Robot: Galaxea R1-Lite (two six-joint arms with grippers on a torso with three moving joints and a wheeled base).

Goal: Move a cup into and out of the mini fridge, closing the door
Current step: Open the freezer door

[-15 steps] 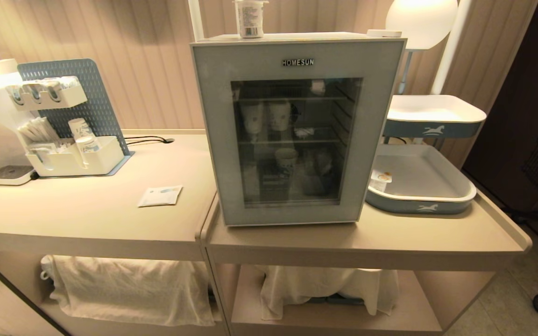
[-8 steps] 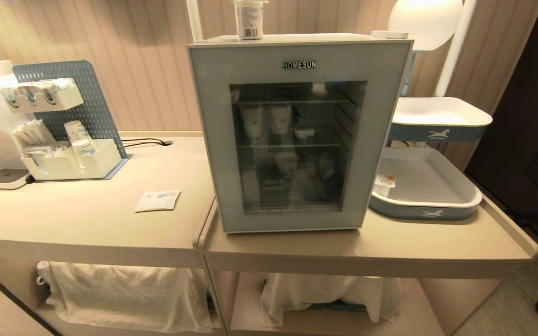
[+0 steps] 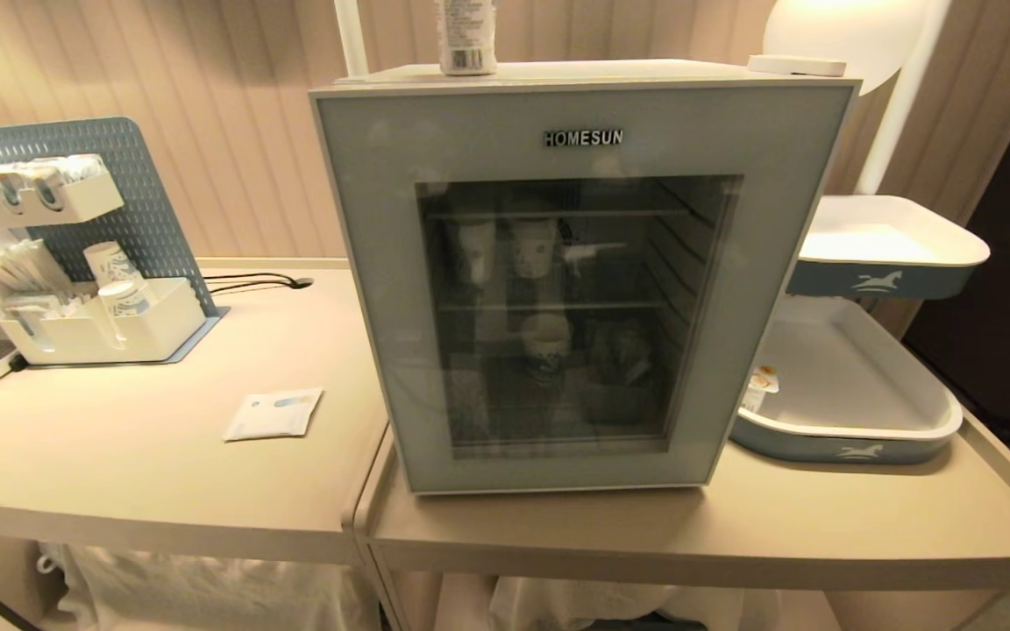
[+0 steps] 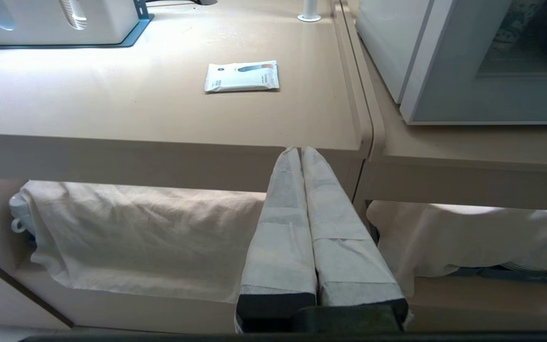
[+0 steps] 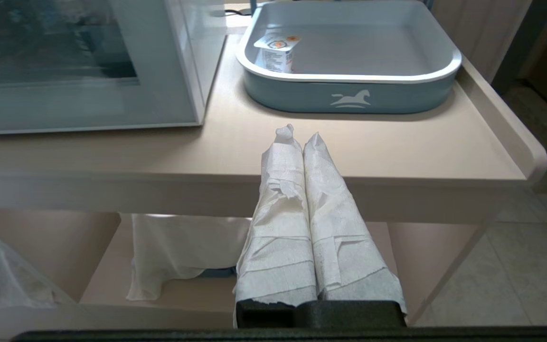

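I see the mini fridge (image 3: 582,280) standing on the tan counter (image 3: 733,517), right in front of me. Its door (image 3: 382,289) is closed flat against the box, and the word "HOMESUN" sits above the dark glass window. Through the glass I can make out paper cups. Two cups (image 3: 505,250) stand side by side on the upper wire shelf inside the fridge, and one more cup (image 3: 545,342) stands on the shelf below them. A white bottle (image 3: 467,35) stands on top of the fridge.

Just right of the fridge is a blue and white tray (image 3: 847,438) with a small yogurt pot (image 3: 757,390) in it, near the fridge side. A second tray (image 3: 886,254) sits higher up above it. Left of the fridge, a small white packet (image 3: 273,414) lies flat on the counter. Farther left of the fridge is a white holder with a blue peg board (image 3: 102,333), with more paper cups in it.

My left gripper (image 4: 300,151) hangs low, in front of the counter edge, left of the fridge. Its wrapped fingers (image 4: 283,228) are pressed together and hold nothing. My right gripper (image 5: 302,135) hangs low in front of the counter too, right of the fridge and near the lower tray. Its wrapped fingers (image 5: 330,223) are pressed together too, with nothing between them.
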